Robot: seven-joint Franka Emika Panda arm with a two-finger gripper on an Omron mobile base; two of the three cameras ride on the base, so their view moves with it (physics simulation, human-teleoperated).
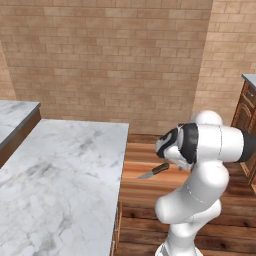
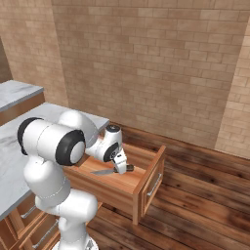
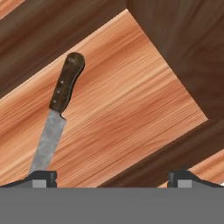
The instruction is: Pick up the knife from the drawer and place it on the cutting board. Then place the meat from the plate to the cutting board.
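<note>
where the hand view looks straight down into the open drawer (image 3: 131, 113), the two dark fingertips (image 3: 43, 177) stand at the bottom of the picture, spread as wide as they go, with nothing gripped between them. they touch nothing that can be made out; the left tip sits over the point end of the knife's blade, but whether it meets the steel cannot be told.

the knife (image 3: 59, 113) lies flat on the light wooden floor of the drawer, loose, its silver-grey blade running toward the left fingertip and its dark handle pointing away toward the drawer's far wall. the dark walls of the drawer frame the floor on the sides.

in the right base view the gripper (image 2: 119, 165) hangs low inside the pulled-out drawer (image 2: 146, 180), just above the knife (image 2: 110, 170), with the jaws released. the drawer juts from the cabinet under the marble counter (image 2: 14, 141), its front panel carrying a metal handle (image 2: 154, 184).

in the left base view the knife (image 1: 154, 171) rests on the drawer floor beside the edge of the counter (image 1: 60, 175), its handle partly hidden behind the arm's wrist. past the drawer lies the wooden floor (image 2: 205, 195), and the brick wall (image 1: 115, 55) closes the scene behind.
</note>
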